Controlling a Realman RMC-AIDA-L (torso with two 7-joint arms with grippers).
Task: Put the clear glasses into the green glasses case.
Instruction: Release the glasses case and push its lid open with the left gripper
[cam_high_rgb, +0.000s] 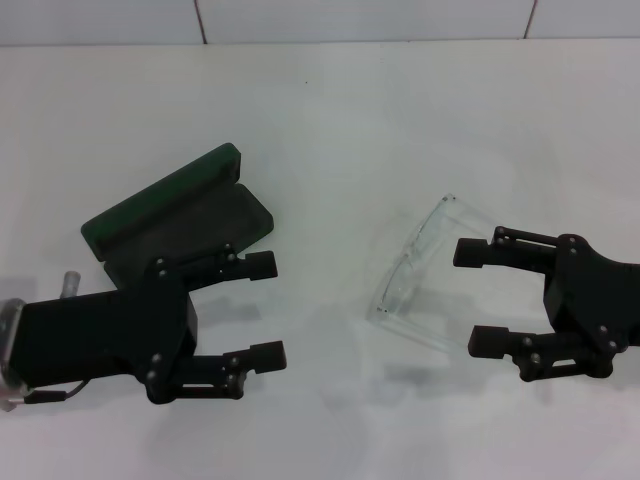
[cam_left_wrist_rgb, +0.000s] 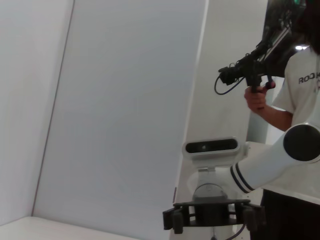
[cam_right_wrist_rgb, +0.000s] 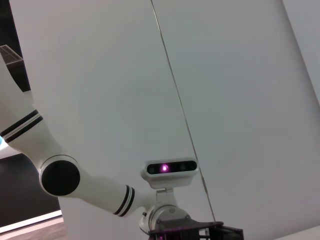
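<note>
The green glasses case (cam_high_rgb: 165, 205) lies open on the white table at the left, with its green lid tipped back and its dark lining facing up. My left gripper (cam_high_rgb: 265, 310) hovers open just in front of the case, one finger (cam_high_rgb: 258, 265) over its near edge. The clear glasses (cam_high_rgb: 412, 268) lie on the table right of centre, lens toward the case. My right gripper (cam_high_rgb: 472, 296) stands open right beside them, on the side of their clear arms, holding nothing. The wrist views show neither the case nor the glasses.
A tiled wall (cam_high_rgb: 300, 20) bounds the table at the back. Bare white tabletop (cam_high_rgb: 330, 150) stretches between the case and the glasses. In the left wrist view a person (cam_left_wrist_rgb: 300, 100) stands behind the right arm, holding a camera rig (cam_left_wrist_rgb: 250, 70).
</note>
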